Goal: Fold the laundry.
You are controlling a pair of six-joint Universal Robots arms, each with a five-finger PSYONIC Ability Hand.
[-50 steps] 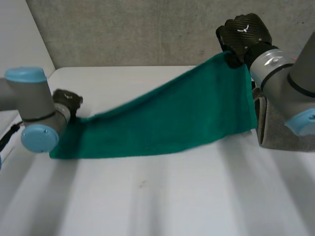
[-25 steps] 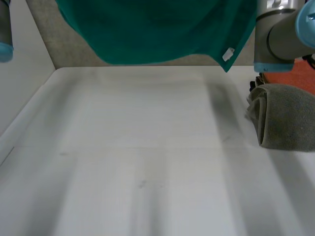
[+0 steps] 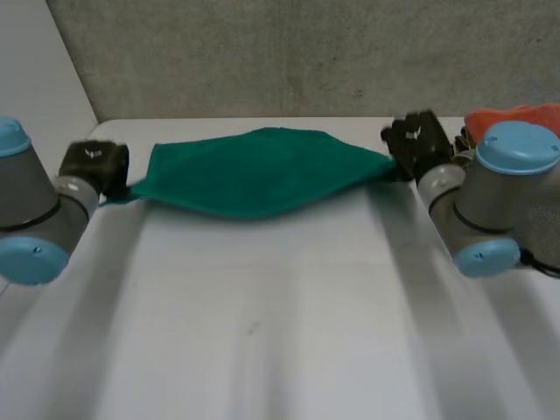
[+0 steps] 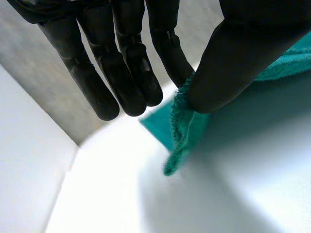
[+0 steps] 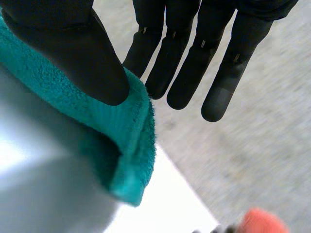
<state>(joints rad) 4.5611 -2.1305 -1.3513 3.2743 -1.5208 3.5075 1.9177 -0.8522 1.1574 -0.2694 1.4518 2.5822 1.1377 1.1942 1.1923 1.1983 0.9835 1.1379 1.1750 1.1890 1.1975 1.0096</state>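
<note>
A green towel is stretched between my two hands, low over the far part of the white table. My left hand holds its left corner. In the left wrist view the thumb pinches that towel corner against a finger, and the other fingers are straight. My right hand holds the right corner. In the right wrist view its thumb presses the folded towel edge against the fingers. The towel's middle sags toward the table.
An orange cloth lies at the far right behind my right arm, and is also seen beyond the towel corner in the right wrist view. A grey wall stands behind the table, and a white wall runs along its left side.
One second ago the towel hung slanted, right hand high. Half a second ago it was lifted high. Both hands have now come down and it lies stretched level between them.
</note>
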